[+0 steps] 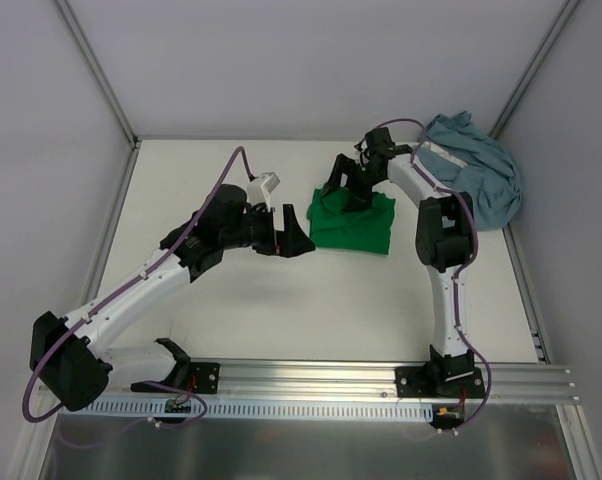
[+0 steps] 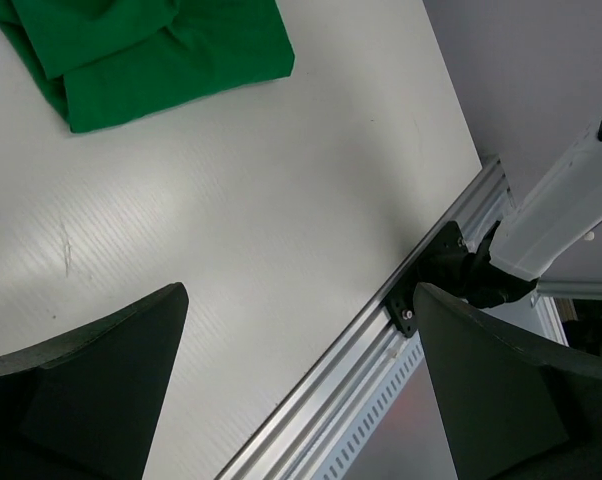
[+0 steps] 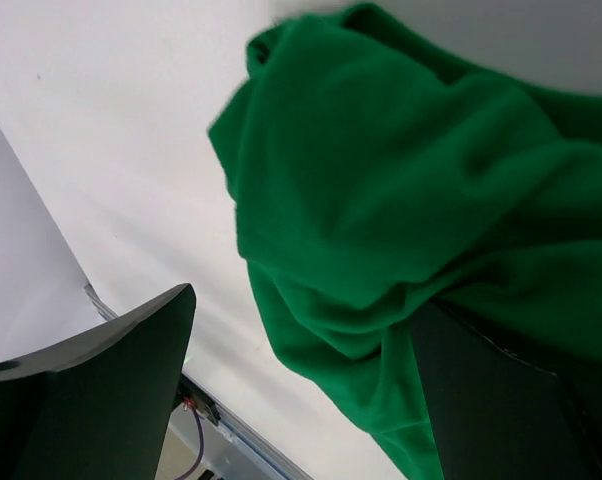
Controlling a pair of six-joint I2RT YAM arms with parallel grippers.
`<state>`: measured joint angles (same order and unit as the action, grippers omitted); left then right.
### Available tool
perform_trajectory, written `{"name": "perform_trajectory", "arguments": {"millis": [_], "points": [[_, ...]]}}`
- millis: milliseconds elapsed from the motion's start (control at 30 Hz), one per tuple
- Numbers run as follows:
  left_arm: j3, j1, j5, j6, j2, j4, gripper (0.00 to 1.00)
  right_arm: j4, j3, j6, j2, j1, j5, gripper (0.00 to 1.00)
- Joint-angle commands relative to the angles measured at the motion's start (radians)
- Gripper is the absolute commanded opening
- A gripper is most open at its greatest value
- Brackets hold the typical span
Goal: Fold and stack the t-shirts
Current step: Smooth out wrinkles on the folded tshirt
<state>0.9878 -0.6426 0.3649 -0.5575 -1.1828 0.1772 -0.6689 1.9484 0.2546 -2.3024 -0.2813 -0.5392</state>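
Observation:
The bright green t-shirt (image 1: 353,225) lies folded into a rough rectangle at the table's middle. It also shows in the left wrist view (image 2: 151,50) and the right wrist view (image 3: 411,200). The blue-grey t-shirt (image 1: 478,170) lies crumpled in the back right corner. My left gripper (image 1: 296,240) is open and empty, just left of the green shirt, with its fingers (image 2: 91,390) wide apart. My right gripper (image 1: 343,195) is over the green shirt's far edge with its jaws wide open. A fold of green cloth hangs against its right finger (image 3: 511,400).
An aluminium rail (image 1: 381,375) runs along the near edge and shows in the left wrist view (image 2: 381,350). The right arm's base (image 2: 561,220) stands on it. Grey walls enclose the table at the left, back and right.

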Motion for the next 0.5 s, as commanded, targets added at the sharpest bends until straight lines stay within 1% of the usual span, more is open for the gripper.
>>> {"name": "perform_trajectory", "arguments": {"millis": [0, 133, 200, 333, 400, 467], "points": [[-0.020, -0.009, -0.021, 0.027, 0.023, 0.002, 0.99, 0.083, 0.110, 0.044, -0.021, -0.009, -0.054, 0.90], [-0.035, -0.009, -0.014, 0.024, 0.009, -0.008, 0.99, 0.143, 0.144, 0.051, -0.060, -0.004, -0.047, 0.90], [-0.041, -0.011, -0.012, 0.024, -0.006, -0.008, 0.99, 0.187, 0.145, 0.055, -0.066, -0.001, -0.018, 0.90], [-0.040, -0.011, -0.018, 0.031, -0.037, -0.008, 0.99, 0.183, 0.248, 0.084, -0.153, 0.024, -0.001, 0.90], [-0.034, -0.011, -0.026, 0.034, -0.055, -0.002, 0.99, 0.186, 0.268, 0.091, -0.199, 0.037, 0.019, 0.90], [-0.029, -0.011, -0.064, 0.048, -0.061, 0.002, 0.99, 0.193, 0.265, 0.078, -0.197, 0.044, 0.065, 0.90]]}}
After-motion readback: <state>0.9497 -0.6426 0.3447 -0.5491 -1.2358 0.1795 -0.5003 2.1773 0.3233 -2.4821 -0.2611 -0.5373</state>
